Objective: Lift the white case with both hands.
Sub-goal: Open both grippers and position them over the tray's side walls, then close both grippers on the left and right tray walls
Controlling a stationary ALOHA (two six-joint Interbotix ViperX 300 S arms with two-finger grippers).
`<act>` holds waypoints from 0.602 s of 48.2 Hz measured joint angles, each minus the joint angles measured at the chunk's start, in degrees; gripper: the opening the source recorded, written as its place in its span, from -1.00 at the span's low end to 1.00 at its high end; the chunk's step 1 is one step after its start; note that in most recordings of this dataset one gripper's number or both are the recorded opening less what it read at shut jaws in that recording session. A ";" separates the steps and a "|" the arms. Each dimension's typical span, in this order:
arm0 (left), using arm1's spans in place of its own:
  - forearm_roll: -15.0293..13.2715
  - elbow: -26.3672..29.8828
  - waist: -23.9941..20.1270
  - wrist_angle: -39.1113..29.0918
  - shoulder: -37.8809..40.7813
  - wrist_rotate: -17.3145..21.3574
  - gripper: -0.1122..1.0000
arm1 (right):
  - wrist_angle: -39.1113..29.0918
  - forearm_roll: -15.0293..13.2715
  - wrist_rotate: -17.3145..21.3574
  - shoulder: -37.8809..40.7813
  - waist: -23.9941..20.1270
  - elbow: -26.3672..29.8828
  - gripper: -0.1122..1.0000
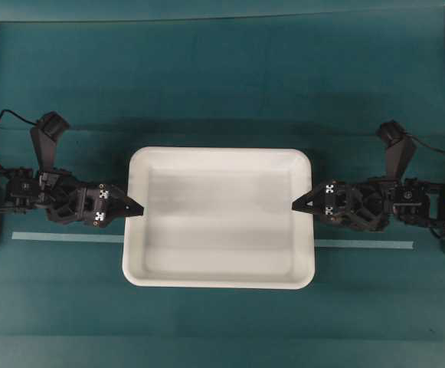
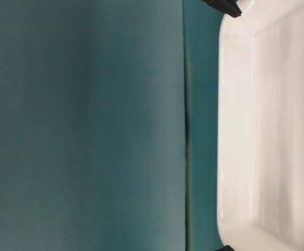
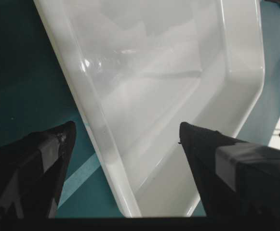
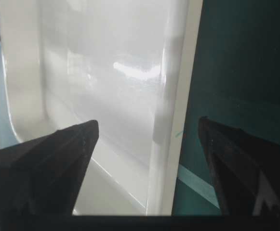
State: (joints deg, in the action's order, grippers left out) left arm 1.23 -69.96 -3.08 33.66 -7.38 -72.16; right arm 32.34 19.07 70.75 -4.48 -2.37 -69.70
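White plastic fills the middle of the overhead view: the white case (image 1: 219, 218) lies flat on the teal desk (image 1: 222, 84), over a pale tape line (image 1: 364, 244) that shows on either side of it. The left gripper (image 1: 135, 208) points at the case's left rim and the right gripper (image 1: 300, 204) at its right rim, each tip at the edge. In the table-level view, which is turned on its side, the case (image 2: 269, 130) takes up the right part of the picture, with a black jaw tip at its top corner and another at the bottom edge. From the left wrist, the jaws are spread wide, one over the desk and one over the case's interior, the rim (image 3: 94, 130) between them. From the right wrist, the jaws likewise stand apart, straddling the rim (image 4: 173, 134) without pinching it.
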 measured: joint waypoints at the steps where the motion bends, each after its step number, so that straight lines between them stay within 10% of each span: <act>1: 0.00 0.00 0.00 0.09 0.00 0.00 0.88 | 0.00 0.00 0.09 0.00 0.00 0.00 0.80; 17: 0.00 0.00 0.00 0.09 0.00 0.00 0.83 | 0.09 0.00 1.41 0.00 0.00 0.09 0.68; 29: 0.00 0.00 0.00 -0.09 0.00 0.09 0.07 | -1.67 0.00 7.03 0.00 -0.09 0.09 -0.40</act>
State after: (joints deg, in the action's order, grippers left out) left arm 1.23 -69.96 -3.08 33.57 -7.38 -72.07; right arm 30.67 19.07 77.78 -4.48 -2.46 -69.61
